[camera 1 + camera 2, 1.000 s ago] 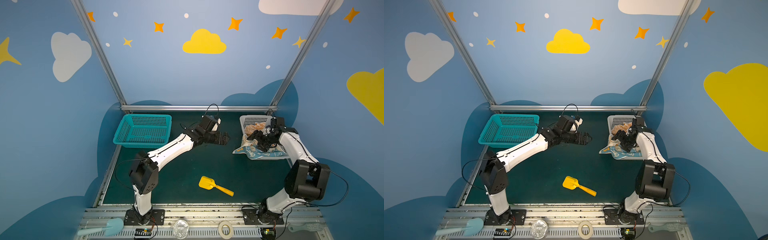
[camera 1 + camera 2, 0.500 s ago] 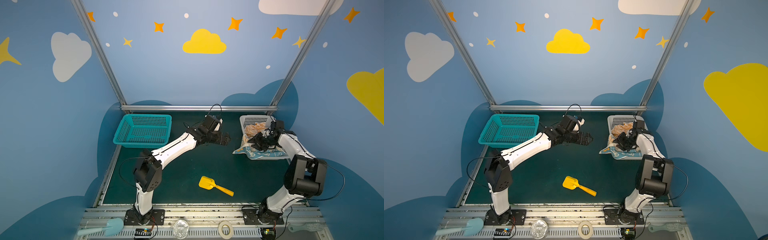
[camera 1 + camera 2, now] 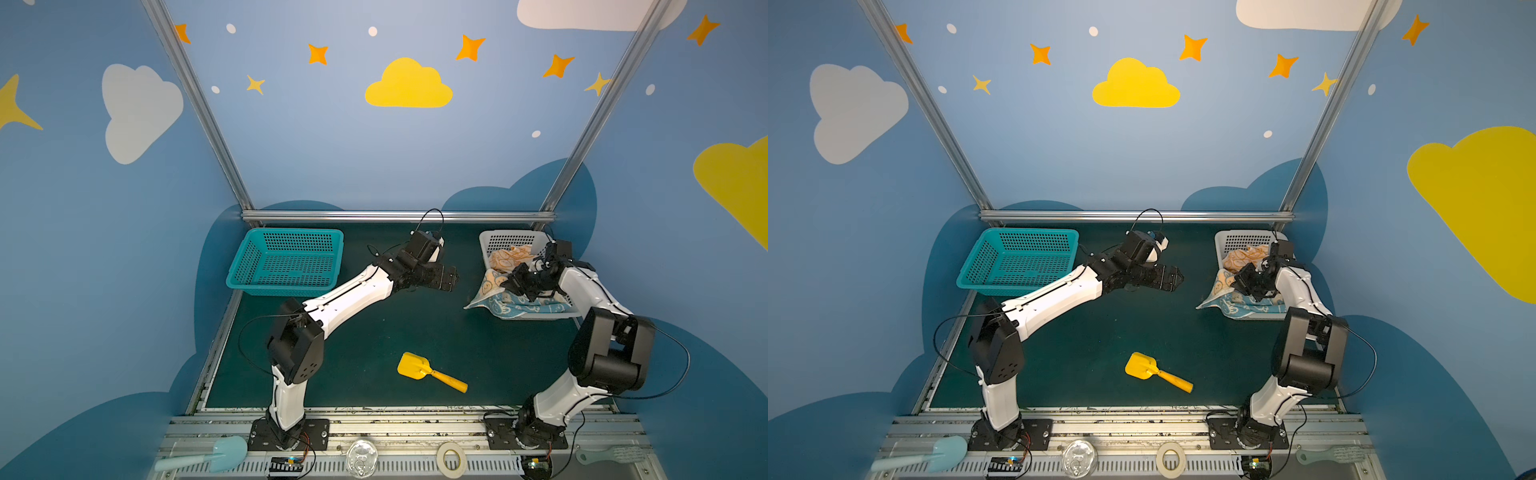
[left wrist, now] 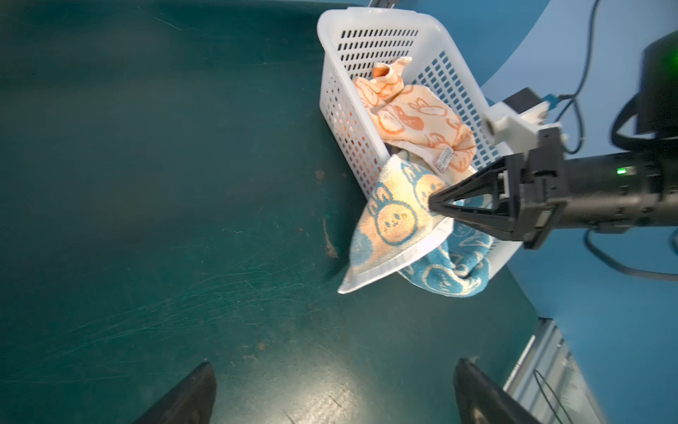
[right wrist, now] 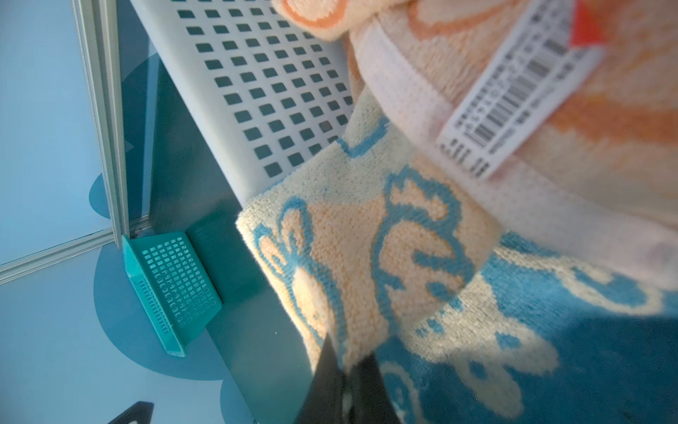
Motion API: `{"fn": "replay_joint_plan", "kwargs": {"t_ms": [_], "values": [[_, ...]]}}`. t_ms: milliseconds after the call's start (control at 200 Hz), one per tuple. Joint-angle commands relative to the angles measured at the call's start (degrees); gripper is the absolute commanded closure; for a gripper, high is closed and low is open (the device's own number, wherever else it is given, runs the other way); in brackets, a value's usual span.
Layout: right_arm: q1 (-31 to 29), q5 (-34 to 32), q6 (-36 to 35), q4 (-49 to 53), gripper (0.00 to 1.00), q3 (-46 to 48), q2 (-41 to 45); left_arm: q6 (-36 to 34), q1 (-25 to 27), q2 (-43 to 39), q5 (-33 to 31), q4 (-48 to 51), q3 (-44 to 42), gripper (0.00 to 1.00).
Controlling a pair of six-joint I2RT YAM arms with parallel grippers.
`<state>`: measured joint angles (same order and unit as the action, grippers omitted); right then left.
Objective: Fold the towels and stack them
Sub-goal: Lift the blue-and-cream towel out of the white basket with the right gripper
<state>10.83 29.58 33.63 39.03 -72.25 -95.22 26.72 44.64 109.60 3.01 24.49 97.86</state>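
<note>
Right gripper (image 4: pixel 434 205) pinched shut on the blue-and-cream towel (image 4: pixel 385 224), cloth draped over the rim of the white basket (image 4: pixel 367 16), orange towel (image 4: pixel 411 117) crumpled inside, left gripper (image 3: pixel 453 279) spread wide above the green mat (image 3: pixel 374 328)

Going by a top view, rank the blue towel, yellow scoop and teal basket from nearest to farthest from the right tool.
1. blue towel: pinched in the right tool, right rear.
2. yellow scoop: front middle of the mat.
3. teal basket: left rear corner.
</note>
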Motion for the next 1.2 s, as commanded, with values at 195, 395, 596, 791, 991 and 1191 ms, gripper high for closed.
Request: {"fn": "replay_joint_plan", "kwargs": {"t_ms": [195, 395, 596, 791, 991, 1191], "values": [[-1.47, -0.86, -0.15, 7.04, 1.0, -9.62, 7.87, -6.69, 0.01, -8.34, -10.65, -3.49, -4.21, 0.0], [-9.4, -3.49, 0.05, 5.87, 1.0, -16.12, 10.89, -5.43, -0.65, -15.36, -11.08, -9.8, -12.08, 0.0], [-19.68, -10.83, -0.5, 1.95, 1.0, -21.77, 11.67, -1.63, -0.81, -18.32, -0.39, -19.56, -20.53, 0.0], [-24.76, -13.7, -0.37, 4.34, 1.0, -28.06, 8.98, -2.44, -0.81, -14.67, 2.99, -21.58, -20.44, 0.0], [-26.5, -14.12, -0.47, 4.93, 1.0, -29.43, 7.94, -3.94, -1.14, -12.39, 0.11, -22.17, -19.03, 0.0], [-27.05, -13.94, -0.93, 4.68, 1.0, -28.62, 7.95, -6.91, -2.13, -10.83, -3.0, -25.29, -18.76, 0.04]]}}
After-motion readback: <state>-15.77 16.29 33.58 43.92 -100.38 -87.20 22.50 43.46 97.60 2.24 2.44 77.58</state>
